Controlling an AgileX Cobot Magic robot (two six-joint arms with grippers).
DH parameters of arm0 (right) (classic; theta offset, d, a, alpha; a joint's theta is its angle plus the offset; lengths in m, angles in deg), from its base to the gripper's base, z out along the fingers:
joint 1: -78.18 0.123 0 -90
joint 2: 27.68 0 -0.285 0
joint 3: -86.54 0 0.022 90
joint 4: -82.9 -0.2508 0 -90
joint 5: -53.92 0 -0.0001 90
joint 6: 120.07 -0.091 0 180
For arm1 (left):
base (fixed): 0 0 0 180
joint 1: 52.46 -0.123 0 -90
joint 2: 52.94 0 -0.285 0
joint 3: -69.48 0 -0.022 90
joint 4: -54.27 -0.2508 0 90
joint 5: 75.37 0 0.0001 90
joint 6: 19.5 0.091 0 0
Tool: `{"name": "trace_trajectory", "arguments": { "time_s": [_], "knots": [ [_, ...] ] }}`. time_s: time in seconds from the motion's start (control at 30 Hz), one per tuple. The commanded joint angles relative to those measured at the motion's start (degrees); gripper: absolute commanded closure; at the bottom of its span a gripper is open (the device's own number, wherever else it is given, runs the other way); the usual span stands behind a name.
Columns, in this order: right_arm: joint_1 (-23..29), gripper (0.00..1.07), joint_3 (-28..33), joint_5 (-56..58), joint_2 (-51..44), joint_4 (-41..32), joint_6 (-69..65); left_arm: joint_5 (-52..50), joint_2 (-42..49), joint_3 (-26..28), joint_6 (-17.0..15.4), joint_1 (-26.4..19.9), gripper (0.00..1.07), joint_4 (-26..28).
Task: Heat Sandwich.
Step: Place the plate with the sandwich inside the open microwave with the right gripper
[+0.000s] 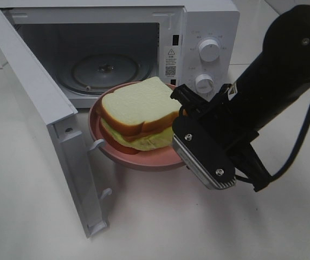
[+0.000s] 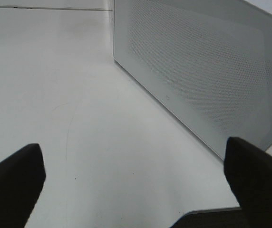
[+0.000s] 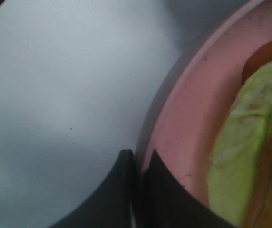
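Note:
The sandwich (image 1: 139,111), thick white bread over pale green filling and an orange-red layer, lies on a round pink plate (image 1: 144,160) just in front of the open microwave (image 1: 209,32). My right gripper (image 1: 183,102) reaches in from the right and is shut on the plate's right rim. In the right wrist view its two black fingers (image 3: 138,159) pinch the pink rim (image 3: 183,95), with the green filling (image 3: 240,156) just beyond. My left gripper (image 2: 133,149) is open and empty above bare table beside the microwave's perforated side (image 2: 207,71); the exterior view does not show it.
The microwave door (image 1: 36,108) swings wide open to the left, its edge close to the plate's left side. The glass turntable (image 1: 103,67) inside is bare. Two knobs (image 1: 209,50) are on the right panel. White tabletop (image 1: 155,227) extends to the front.

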Motion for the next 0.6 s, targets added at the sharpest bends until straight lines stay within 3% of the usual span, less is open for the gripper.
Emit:
{"name": "trace_trajectory", "arguments": {
  "time_s": [0.03,0.6],
  "knots": [
    [-0.2,1.07,-3.3,-0.4,1.8,-1.3,1.9,-0.6,1.0,-0.2,-0.1,0.2,0.10,0.7],
    [-2.9,1.07,-13.9,2.1,9.1,-9.4,10.4,-0.6,1.0,-0.2,-0.1,0.2,0.10,0.7]
  ]
}}
